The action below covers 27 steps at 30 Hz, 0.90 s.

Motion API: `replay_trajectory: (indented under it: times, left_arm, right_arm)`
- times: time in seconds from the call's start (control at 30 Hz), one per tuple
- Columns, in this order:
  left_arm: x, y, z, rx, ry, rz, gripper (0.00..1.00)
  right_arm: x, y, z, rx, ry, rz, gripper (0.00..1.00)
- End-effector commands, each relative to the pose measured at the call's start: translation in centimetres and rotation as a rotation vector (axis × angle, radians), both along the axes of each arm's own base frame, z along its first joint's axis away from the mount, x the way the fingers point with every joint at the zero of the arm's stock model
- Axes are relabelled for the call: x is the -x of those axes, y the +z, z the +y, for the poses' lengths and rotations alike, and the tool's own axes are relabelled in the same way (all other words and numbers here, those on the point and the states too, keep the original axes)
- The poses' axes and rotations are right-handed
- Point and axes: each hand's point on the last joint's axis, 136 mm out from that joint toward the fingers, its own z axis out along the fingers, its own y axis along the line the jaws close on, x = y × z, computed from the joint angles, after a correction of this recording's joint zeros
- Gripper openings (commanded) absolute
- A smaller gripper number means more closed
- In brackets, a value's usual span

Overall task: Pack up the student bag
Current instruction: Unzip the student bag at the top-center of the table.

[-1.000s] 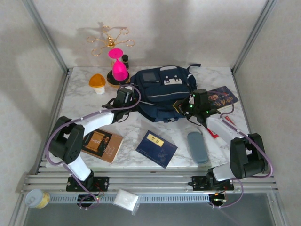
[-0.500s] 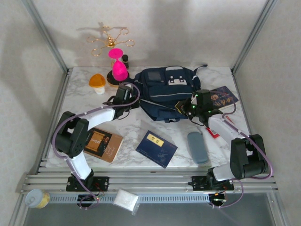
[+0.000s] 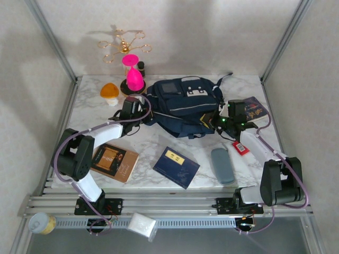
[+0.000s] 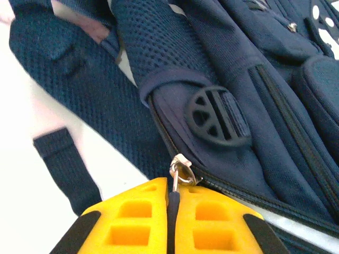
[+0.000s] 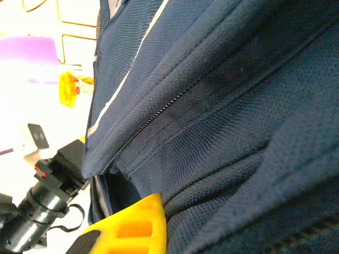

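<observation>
Marble-patterned table (image 3: 95, 121) and plain white walls make up the booth, and we look down on it from behind our two arms. Nearest to us, in front of the metal rail (image 3: 175, 203), a small jar (image 3: 41, 223) stands at the left and a white packet (image 3: 142, 225) lies nearer the middle.

Just past the rail, three things lie apart from one another on the table: a brown book (image 3: 112, 162) on the left, a navy book with a yellow label (image 3: 176, 166) in the middle and a grey case (image 3: 222, 165) on the right. A small red item (image 3: 241, 146) lies just beyond the case, beside our right arm.

Farther on, the student bag (image 3: 183, 106) lies in the middle of the table toward its far edge, front pocket facing up. Our left gripper (image 3: 142, 107) is at the bag's left side. Its yellow fingers (image 4: 137, 222) are pressed together on the zip pull (image 4: 179, 170), whose metal ring sits at their tips.

Our right gripper (image 3: 218, 119) is closed at the bag's right side. One of its fingers (image 5: 135, 225) lies against the navy fabric and the other is hidden, so we cannot tell whether any cloth is pinched. A dark book (image 3: 254, 107) lies just right of that gripper.

At the far left stand an orange mushroom (image 3: 109, 92), a pink goblet (image 3: 132, 74) and a gold wire stand (image 3: 124, 45).
</observation>
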Motion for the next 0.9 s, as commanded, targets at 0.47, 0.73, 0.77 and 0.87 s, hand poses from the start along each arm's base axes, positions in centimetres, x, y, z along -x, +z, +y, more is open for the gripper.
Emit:
replay_trajectory:
  times: [0.47,0.73,0.77,0.87]
  left_arm:
    - [-5.4,-3.1,14.3,-0.152,0.484,0.018,0.00]
    - [-4.0,-0.7,11.2,-0.055,0.326,0.013,0.39]
    - [-3.4,-0.6,10.9,-0.049,0.313,0.019,0.42]
    - [-1.0,0.0,11.1,-0.034,0.317,0.034,0.46]
  right_arm:
    - [-0.7,-2.5,-0.3,0.115,0.060,-0.008,0.00]
    - [-2.1,-3.4,0.8,0.145,0.016,-0.003,0.14]
    - [-2.2,-3.2,0.8,0.142,0.012,-0.008,0.18]
    - [-2.3,-2.6,0.5,0.155,0.000,-0.025,0.39]
